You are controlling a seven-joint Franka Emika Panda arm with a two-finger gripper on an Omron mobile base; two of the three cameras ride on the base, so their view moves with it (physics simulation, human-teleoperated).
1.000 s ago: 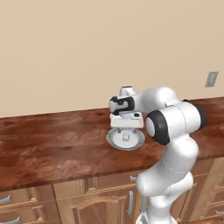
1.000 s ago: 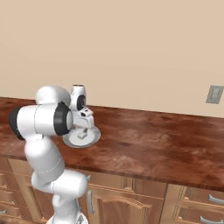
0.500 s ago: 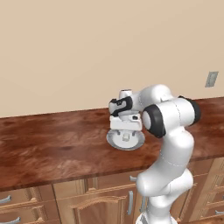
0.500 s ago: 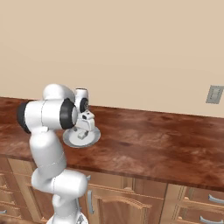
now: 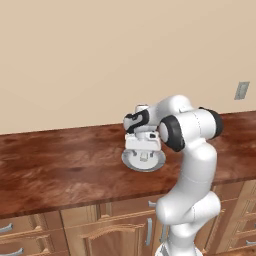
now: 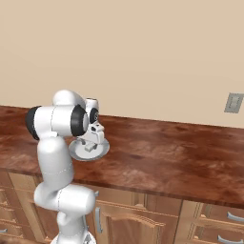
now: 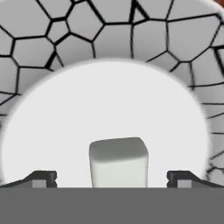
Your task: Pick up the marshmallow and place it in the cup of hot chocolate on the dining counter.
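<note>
The marshmallow [image 7: 118,161], a stubby white lump, stands on the smooth centre of a round grey-white plate [image 7: 52,57] with a cracked-pattern rim. My gripper [image 7: 111,179] points straight down at it, open, with one dark fingertip [image 7: 41,178] well clear on either side of the lump and touching nothing. From the base views the gripper [image 5: 144,154] [image 6: 90,146] hangs just over the plate [image 5: 128,161] [image 6: 103,150] on the reddish-brown wood-grain countertop [image 5: 60,165]. The cup of hot chocolate is out of view.
The countertop [image 6: 167,152] runs along a beige wall, with wooden drawers and cabinet doors [image 5: 115,235] below. A grey wall outlet [image 5: 242,90] sits at the far right above the counter.
The hand has sunk a little toward the plate and the arm's elbow has shifted. The plate has stayed in place.
</note>
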